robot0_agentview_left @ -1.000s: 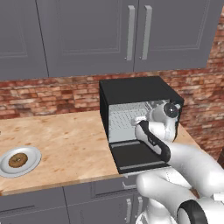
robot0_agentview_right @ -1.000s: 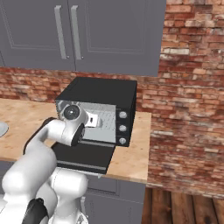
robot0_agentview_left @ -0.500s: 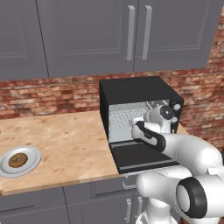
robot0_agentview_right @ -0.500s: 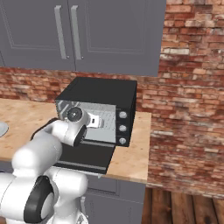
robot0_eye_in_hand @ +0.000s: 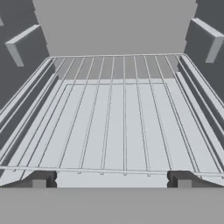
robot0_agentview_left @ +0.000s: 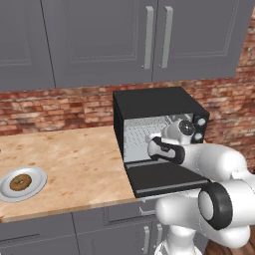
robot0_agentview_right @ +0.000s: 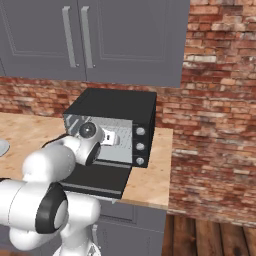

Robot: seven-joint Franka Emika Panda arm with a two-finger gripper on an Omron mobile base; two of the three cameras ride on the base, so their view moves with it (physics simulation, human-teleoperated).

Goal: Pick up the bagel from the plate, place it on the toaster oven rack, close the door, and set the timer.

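Note:
The bagel (robot0_agentview_left: 20, 182) lies on the plate (robot0_agentview_left: 37, 175) at the counter's far left, well away from the arm. The black toaster oven (robot0_agentview_left: 154, 102) stands to the right with its door (robot0_agentview_left: 167, 178) folded down flat. My gripper (robot0_eye_in_hand: 111, 179) is open and empty at the oven mouth (robot0_agentview_left: 152, 143), fingers pointing into the cavity. The wire toaster oven rack (robot0_eye_in_hand: 118, 118) stretches bare ahead of the fingertips (robot0_eye_in_hand: 40, 179). From the right base view the gripper (robot0_agentview_right: 113, 139) sits just inside the opening.
Three knobs (robot0_agentview_right: 140, 146) run down the oven's right front panel. Grey upper cabinets (robot0_agentview_left: 149, 40) hang above, with a brick wall (robot0_agentview_left: 60, 107) behind. The wooden counter (robot0_agentview_left: 74, 159) lies between plate and oven. The oven's side walls (robot0_eye_in_hand: 205, 48) flank the hand closely.
The arm's elbow and forearm have risen in front of the oven while the hand stays at the oven mouth. The jaws remain open and empty.

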